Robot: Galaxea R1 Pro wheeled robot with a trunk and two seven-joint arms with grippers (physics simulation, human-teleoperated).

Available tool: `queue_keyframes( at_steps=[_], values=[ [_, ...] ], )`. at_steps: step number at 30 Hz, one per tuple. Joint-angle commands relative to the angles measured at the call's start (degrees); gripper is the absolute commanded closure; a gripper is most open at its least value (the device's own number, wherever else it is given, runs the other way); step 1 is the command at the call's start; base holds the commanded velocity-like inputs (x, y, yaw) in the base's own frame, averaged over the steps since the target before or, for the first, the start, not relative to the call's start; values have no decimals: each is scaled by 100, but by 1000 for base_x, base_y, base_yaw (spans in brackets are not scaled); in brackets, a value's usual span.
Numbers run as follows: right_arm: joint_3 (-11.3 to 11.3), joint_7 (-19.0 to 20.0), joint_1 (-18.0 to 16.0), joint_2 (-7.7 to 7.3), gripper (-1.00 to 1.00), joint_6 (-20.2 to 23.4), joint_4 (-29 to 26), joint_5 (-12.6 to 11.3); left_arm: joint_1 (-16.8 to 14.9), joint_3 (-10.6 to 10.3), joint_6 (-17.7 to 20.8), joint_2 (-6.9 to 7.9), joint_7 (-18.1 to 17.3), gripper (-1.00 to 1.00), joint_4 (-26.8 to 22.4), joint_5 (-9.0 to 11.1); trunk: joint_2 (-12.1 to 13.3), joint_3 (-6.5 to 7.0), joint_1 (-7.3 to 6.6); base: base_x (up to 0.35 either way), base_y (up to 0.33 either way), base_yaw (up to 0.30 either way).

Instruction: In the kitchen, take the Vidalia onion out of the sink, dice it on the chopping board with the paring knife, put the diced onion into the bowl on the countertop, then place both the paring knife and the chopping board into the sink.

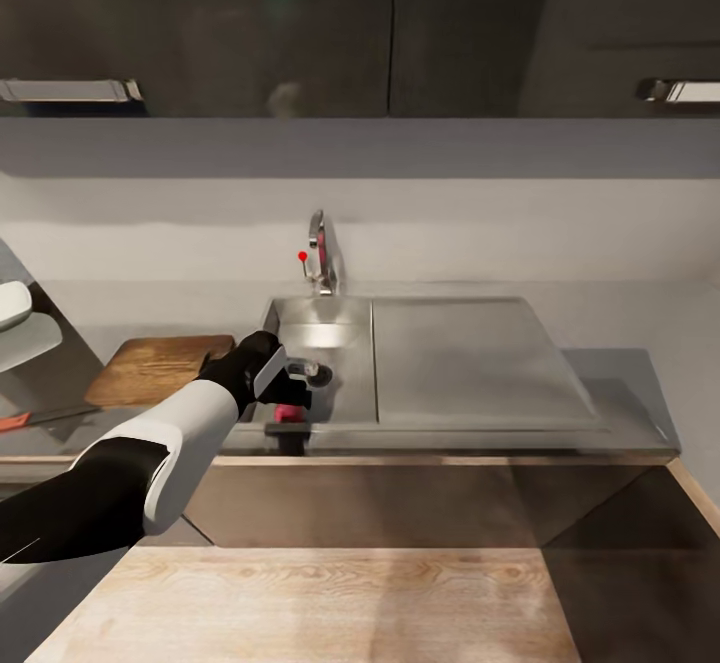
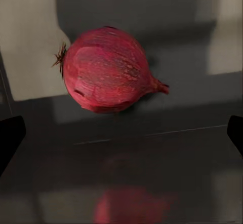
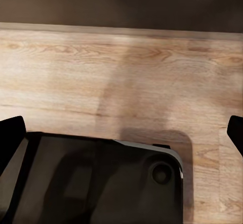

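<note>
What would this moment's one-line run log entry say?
stage: reaching for onion | left gripper: open, above onion in sink | right gripper: open, idle

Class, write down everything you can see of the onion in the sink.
The onion is a deep red, rounded bulb with dry, finely streaked skin, a tuft of brown roots at one end and a short pointed stem tip at the other. It lies whole on its side on the grey steel floor of the sink, which mirrors it faintly. The left tool is open, its fingers apart and not touching it.
</note>
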Motion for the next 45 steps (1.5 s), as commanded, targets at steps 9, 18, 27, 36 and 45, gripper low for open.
queue_keyframes(
  at_steps=[9,18,27,36,45],
  values=[
    [-4,3,2,0,-100,-5,-8,10,3,-37,22,2,28,-100,-5,47,-11,-69,4,20,0,0],
    [-4,3,2,0,-100,-6,-8,10,5,-37,22,2,28,-100,-5,47,-11,-128,4,179,0,0],
    [-4,3,2,0,-100,-6,-8,10,5,-37,22,2,28,-100,-5,47,-11,-187,4,60,0,0],
    [-4,6,2,0,-100,-9,-8,10,5,-37,16,2,28,-100,-2,47,-11,-247,4,1,0,0],
    [-4,3,-1,0,-100,-6,-8,10,5,-37,14,2,28,-100,3,41,-11,-306,4,0,0,0]
  ],
)
